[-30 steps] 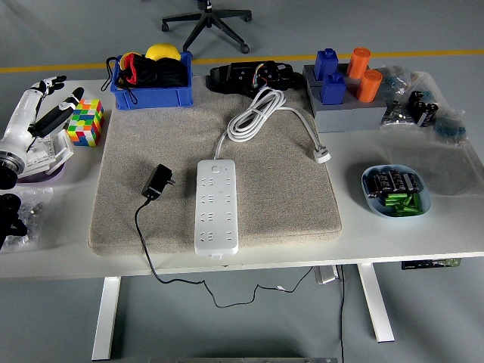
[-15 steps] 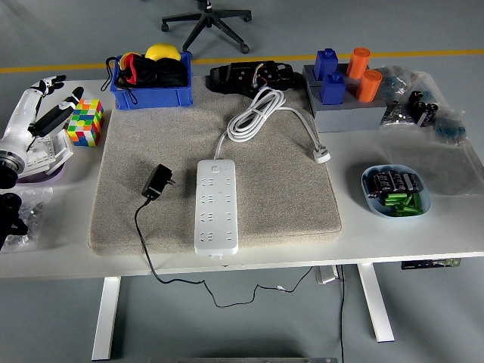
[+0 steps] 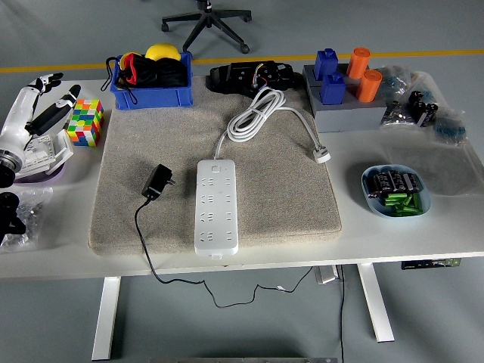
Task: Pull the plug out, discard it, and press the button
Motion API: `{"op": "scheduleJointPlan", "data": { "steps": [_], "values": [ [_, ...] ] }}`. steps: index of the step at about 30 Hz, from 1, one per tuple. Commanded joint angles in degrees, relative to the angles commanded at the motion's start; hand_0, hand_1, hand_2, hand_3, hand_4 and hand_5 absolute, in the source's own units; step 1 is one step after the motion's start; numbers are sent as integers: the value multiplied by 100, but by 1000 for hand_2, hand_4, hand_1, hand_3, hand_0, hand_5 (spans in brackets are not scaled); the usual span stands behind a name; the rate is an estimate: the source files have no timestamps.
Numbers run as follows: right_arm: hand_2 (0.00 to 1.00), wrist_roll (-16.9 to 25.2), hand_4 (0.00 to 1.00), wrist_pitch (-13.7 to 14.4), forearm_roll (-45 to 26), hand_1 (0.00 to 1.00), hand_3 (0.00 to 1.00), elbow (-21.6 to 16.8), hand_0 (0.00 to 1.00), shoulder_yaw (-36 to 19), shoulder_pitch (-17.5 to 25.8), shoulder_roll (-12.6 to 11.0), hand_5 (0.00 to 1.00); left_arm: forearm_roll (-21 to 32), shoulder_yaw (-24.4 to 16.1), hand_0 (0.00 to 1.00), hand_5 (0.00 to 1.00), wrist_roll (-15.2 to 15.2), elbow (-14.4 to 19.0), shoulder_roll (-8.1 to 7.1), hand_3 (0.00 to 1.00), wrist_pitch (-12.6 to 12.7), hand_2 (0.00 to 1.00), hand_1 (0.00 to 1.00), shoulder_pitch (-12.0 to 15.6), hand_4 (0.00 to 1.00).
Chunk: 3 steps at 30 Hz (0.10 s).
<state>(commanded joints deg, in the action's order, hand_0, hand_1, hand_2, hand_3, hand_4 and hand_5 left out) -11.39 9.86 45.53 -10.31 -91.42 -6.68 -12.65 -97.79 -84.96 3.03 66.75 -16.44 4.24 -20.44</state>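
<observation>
Lying unplugged: black plug (image 3: 157, 182) on fuzzy grey mat (image 3: 136, 219), beside white rect. strip (image 3: 215, 206).

1. No text, brand, number or sign is being shown legibly anywhere in the head view; nothing can be read.
2. The white power strip (image 3: 216, 206) is being seen with a plain face; any marking by its button is too small to be made out.
3. The black plug adapter (image 3: 158, 182) is being shown without a readable label.
4. The blue bin (image 3: 150, 95), the blue and orange blocks (image 3: 346, 73) and the colour cube (image 3: 85, 122) are being seen with no lettering that can be read.
5. The packets (image 3: 412, 106) at the far right are being shown too blurred for any print to be told.
</observation>
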Motion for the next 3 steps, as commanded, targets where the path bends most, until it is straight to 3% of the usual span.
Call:
{"op": "scheduleJointPlan", "data": {
  "steps": [3],
  "values": [
    [645, 7, 661, -1, -10, 660, 613, 0, 739, 1, -4, -2, 472, 6, 4, 975, 827, -1, -10, -2, 889, 0, 900, 950, -12, 754]
  ]
}}
